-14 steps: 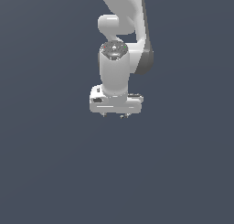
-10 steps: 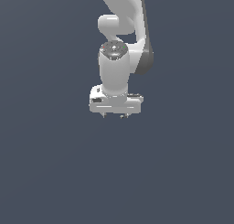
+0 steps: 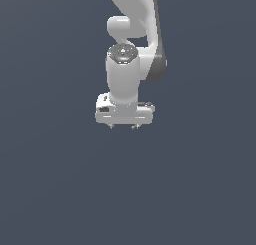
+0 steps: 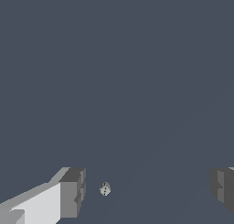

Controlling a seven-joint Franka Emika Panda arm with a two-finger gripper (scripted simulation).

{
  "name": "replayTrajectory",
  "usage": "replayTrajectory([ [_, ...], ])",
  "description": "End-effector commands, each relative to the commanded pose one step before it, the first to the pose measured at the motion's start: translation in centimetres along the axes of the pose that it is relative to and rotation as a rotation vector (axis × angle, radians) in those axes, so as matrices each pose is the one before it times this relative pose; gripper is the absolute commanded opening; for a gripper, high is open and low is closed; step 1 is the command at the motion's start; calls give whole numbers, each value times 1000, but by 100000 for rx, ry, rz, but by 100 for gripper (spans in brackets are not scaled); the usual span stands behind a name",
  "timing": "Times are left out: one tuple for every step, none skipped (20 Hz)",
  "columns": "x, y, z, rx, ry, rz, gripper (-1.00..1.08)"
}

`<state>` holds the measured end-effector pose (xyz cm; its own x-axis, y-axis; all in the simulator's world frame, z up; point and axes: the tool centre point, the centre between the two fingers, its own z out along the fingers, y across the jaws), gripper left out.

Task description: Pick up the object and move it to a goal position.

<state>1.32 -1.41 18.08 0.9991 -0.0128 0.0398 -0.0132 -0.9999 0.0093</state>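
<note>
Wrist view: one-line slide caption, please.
Open gripper above a small, pale speckled object on the dark floor.

No readable text or markings.

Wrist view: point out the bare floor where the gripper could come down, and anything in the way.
Nearly all of the dark floor is bare. The only thing on it is a small pale speckled object, seen between the gripper fingers and nearer one finger. The fingers stand wide apart. Nowhere is crowded.
</note>
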Motion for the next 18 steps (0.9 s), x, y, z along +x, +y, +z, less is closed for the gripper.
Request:
replayTrajectory([
  [-53, -70, 84, 46, -60, 426, 100],
  [-48, -38, 72, 36, -30, 496, 100],
  [-59, -44, 90, 38, -29, 620, 100],
  [-71, -54, 108, 41, -31, 742, 100],
  [-84, -60, 127, 47, -37, 871, 100],
  [-98, -67, 145, 56, -46, 1003, 100],
  [-113, -80, 163, 66, -58, 1133, 100],
  [-128, -86, 182, 74, -69, 1271, 100],
  [-144, -92, 199, 78, -77, 1401, 100],
  [-159, -96, 217, 80, -82, 1531, 100],
  [-175, -99, 234, 81, -88, 1663, 100],
  [-192, -101, 252, 83, -96, 1798, 100],
  [-210, -102, 269, 84, -105, 1934, 100],
  [-228, -101, 286, 83, -113, 2071, 100],
  [-246, -100, 302, 81, -120, 2206, 100],
  [-265, -96, 318, 77, -127, 2344, 100],
  [-284, -89, 334, 72, -134, 2483, 100],
  [-302, -81, 347, 65, -139, 2605, 100],
])
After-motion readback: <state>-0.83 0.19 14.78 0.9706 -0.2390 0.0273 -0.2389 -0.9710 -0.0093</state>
